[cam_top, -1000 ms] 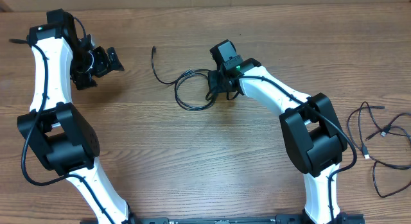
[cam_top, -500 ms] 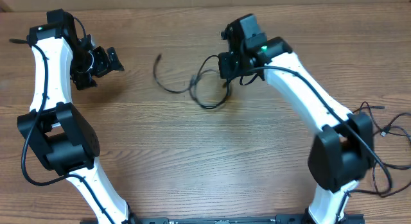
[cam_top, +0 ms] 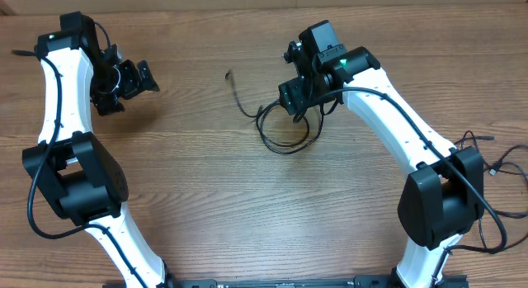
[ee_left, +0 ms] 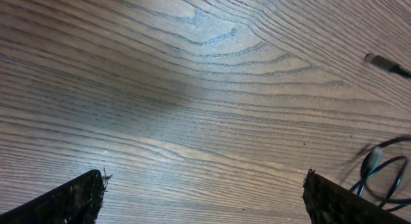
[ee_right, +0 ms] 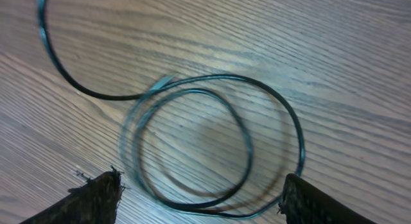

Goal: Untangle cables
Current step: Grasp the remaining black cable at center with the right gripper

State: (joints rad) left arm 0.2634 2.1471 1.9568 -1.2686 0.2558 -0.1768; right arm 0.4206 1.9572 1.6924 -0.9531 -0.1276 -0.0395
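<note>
Currently on table (cam_top: 231, 214): one coiled cable (ee_right: 221, 76) near the centre; a group of loose cables (cam_top: 495, 168) at the right-hand edge, well apart from the coil.
Coil form: several overlapping loops over the wood, with one free tail running up and to the left.
Tail end: a small plug (cam_top: 229, 73) lies on the wood between the two grippers, nearer the right one.
Right gripper (cam_top: 305, 100): positioned over the upper rim of the coil, pointing down at the table.
Right jaws: apart. Both fingertips (ee_right: 96, 198) show at the lower corners of the right wrist view, with the loops lying in the gap beyond them; nothing is clamped.
Coil sharpness: slightly blurred in the right wrist view, so it cannot be told whether every loop rests flat.
Left gripper (cam_top: 128, 86): at the upper left of the table, well apart from the coil.
Left jaws: apart. Its fingertips (ee_left: 70, 201) sit at the lower corners of the left wrist view with bare wood between them; nothing is clamped.
Left wrist view, far field: the plug at upper right, part of the coil at the lower right edge.
Loose cables, condition: thin black cords in open bends with small plugs, beside the base of the right arm (cam_top: 429, 205); neither gripper touches them.
</note>
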